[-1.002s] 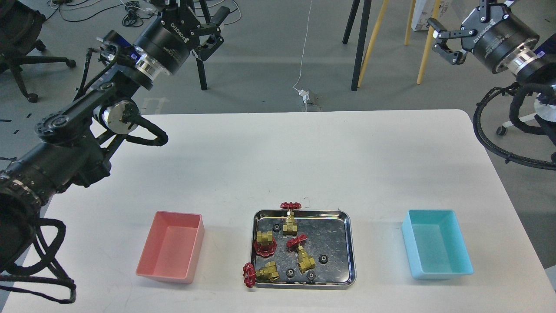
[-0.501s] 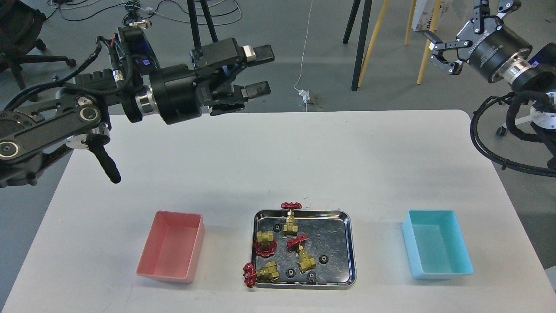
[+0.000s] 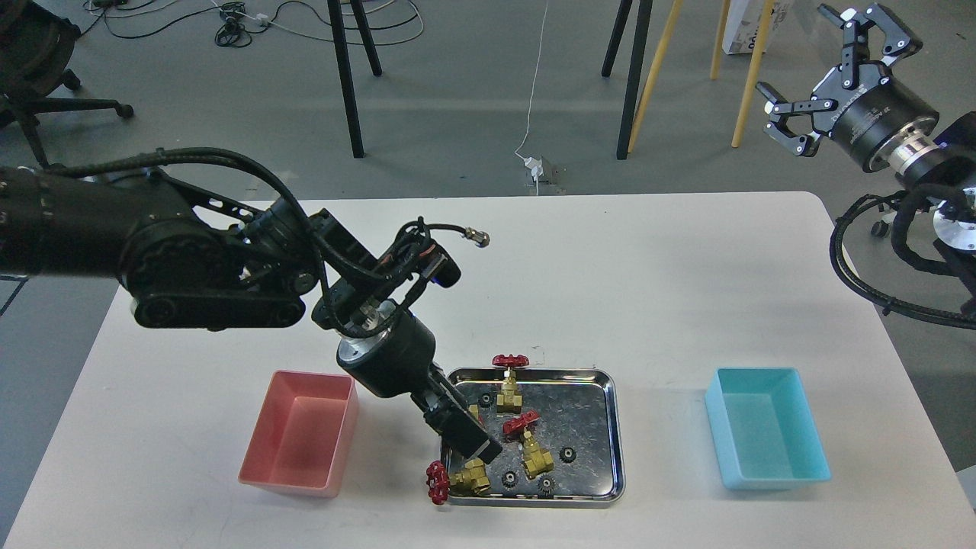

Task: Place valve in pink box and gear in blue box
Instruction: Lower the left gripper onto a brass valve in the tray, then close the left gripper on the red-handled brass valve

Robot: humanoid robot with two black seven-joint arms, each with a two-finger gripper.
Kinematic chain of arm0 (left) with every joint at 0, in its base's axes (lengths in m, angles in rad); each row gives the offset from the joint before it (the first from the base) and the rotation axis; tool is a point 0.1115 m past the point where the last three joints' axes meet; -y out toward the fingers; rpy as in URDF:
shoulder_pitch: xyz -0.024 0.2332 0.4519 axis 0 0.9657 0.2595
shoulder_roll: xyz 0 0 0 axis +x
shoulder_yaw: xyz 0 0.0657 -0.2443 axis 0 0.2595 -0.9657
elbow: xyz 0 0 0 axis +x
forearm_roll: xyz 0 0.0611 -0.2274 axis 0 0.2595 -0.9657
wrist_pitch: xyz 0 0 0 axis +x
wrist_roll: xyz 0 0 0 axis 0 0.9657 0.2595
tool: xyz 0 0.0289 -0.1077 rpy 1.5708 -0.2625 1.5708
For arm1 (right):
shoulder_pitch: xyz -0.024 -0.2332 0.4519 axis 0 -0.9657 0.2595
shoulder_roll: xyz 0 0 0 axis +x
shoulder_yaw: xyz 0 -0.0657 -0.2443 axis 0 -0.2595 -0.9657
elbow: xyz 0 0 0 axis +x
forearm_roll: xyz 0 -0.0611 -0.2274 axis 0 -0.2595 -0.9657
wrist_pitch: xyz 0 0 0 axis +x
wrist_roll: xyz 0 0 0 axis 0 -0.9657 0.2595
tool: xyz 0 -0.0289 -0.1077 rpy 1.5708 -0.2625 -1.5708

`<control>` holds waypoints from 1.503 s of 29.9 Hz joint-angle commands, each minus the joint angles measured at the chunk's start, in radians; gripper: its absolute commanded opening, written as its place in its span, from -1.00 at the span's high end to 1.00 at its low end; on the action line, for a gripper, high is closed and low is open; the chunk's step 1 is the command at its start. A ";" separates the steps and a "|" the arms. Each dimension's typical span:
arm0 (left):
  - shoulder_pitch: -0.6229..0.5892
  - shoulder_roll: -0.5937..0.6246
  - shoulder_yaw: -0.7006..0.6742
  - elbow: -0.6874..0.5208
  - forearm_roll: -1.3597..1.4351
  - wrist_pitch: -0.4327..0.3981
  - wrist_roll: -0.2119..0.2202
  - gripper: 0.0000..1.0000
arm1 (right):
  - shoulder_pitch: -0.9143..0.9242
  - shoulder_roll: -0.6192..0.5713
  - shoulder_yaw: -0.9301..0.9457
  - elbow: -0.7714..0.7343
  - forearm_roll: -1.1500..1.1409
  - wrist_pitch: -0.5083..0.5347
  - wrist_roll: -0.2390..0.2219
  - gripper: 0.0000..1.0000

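A steel tray (image 3: 616, 427) at the table's front centre holds brass valves with red handwheels: one at the back (image 3: 508, 395), one in the middle (image 3: 535, 457), one at the front left corner (image 3: 467, 479). Small black gears (image 3: 566, 455) lie between them. My left gripper (image 3: 471, 444) reaches down toward the tray's left side, over the spot of a further valve that is hidden under it; its fingers cannot be told apart. The pink box (image 3: 301, 431) stands left of the tray and the blue box (image 3: 766, 435) right of it, both empty. My right gripper (image 3: 829, 69) is open, high at the far right.
My left arm (image 3: 191, 259) crosses the left half of the table above the pink box. Chair and tripod legs stand on the floor beyond the table's far edge. Black cables hang by the table's right edge.
My left arm has swung from high at the back left down and forward, and its gripper is now above the tray's left side. The right gripper has shifted slightly.
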 commanded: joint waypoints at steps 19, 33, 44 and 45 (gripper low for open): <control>0.166 -0.034 0.051 0.196 0.020 0.188 0.000 -1.00 | 0.020 0.046 0.067 -0.046 0.000 0.000 -0.002 -0.99; 0.270 -0.048 0.037 0.266 0.020 0.240 0.000 -0.98 | 0.011 0.045 0.058 -0.046 0.000 0.000 -0.002 -0.99; 0.322 -0.052 0.030 0.314 0.043 0.286 0.000 -0.78 | -0.003 0.045 0.055 -0.041 0.000 0.000 -0.002 -0.99; 0.322 -0.052 0.030 0.314 0.043 0.288 0.000 -0.74 | -0.006 0.045 0.055 -0.041 0.000 0.000 -0.002 -0.99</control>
